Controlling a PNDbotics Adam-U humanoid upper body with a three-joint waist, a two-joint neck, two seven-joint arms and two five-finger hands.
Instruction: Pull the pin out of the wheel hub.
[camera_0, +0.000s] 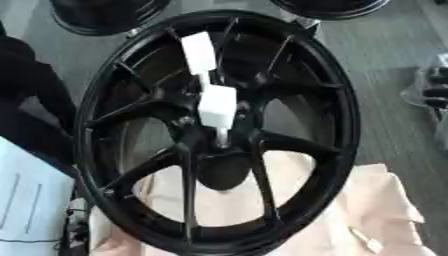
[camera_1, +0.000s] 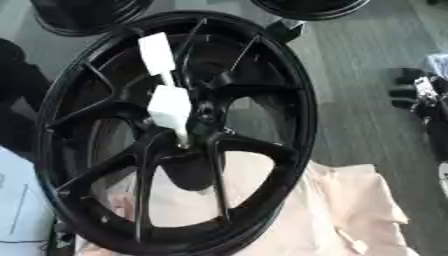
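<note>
Black spoked wheel hub lying face up before me, white pin at its centre.

The wheel hub fills my view: glossy black, round rim, thin paired spokes running in to a dark centre. The pin, a blocky white piece with a narrow stem at its lower end, sits at that centre, and a second white block stands above it, toward the hub's upper rim. Below the hub lies a pale peach cloth, soft and creased. Left of the hub is a white sheet with faint lines I cannot read. Beyond its upper rim stand two more black wheels. Right of the hub, over grey floor, my right robot hand shows dark fingers curled, holding nothing. My left robot hand is out of sight.
</note>
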